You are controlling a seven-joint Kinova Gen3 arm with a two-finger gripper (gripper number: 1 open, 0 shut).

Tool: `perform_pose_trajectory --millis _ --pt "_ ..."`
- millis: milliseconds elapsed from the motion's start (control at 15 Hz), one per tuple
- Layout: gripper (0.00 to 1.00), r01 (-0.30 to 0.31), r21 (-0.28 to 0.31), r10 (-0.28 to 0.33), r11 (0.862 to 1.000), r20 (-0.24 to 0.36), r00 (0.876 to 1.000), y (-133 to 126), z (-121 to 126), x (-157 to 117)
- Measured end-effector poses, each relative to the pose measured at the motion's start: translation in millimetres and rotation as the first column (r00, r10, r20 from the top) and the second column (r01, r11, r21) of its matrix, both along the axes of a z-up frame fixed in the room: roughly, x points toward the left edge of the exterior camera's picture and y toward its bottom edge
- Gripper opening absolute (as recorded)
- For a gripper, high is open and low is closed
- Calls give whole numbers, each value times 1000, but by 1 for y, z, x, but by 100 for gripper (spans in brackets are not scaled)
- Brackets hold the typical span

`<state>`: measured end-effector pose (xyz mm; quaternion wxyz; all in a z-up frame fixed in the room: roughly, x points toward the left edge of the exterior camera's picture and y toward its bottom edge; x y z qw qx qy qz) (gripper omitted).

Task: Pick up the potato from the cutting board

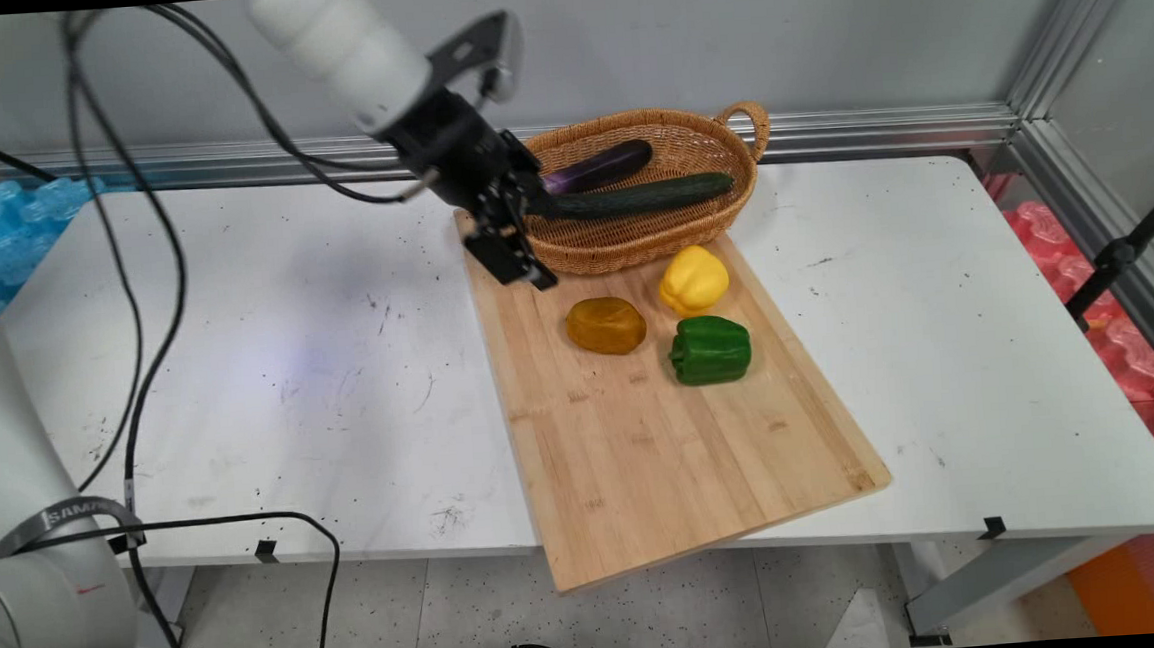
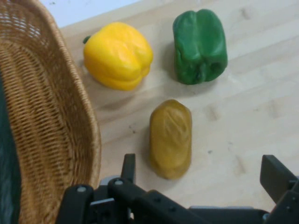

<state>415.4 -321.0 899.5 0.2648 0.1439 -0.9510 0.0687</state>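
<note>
The gripper (image 1: 525, 262) hangs low over the far left corner of the wooden board (image 1: 644, 430), just beside the wicker basket (image 1: 632, 245). Its jaws are spread wide apart and hold nothing. The nearest thing is a brownish-yellow lump (image 2: 170, 138) — smooth, long and rounded like a small loaf — lying flat on the board just ahead of the jaws. A little past it sit a yellow pepper (image 2: 118, 55) and a green pepper (image 2: 200, 45), side by side, the yellow one closer to the basket. Inside the basket lie a purple eggplant (image 1: 599, 165) and a long dark green cucumber (image 1: 644, 197). The board lies slanted on the white surface (image 1: 290, 382) — its near end sticks out past the edge.
</note>
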Motion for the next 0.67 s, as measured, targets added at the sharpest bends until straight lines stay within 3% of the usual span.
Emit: perform_pose_trajectory --millis 667 --pt "100 68 47 -71 997 81 994 -41 -75 -47"
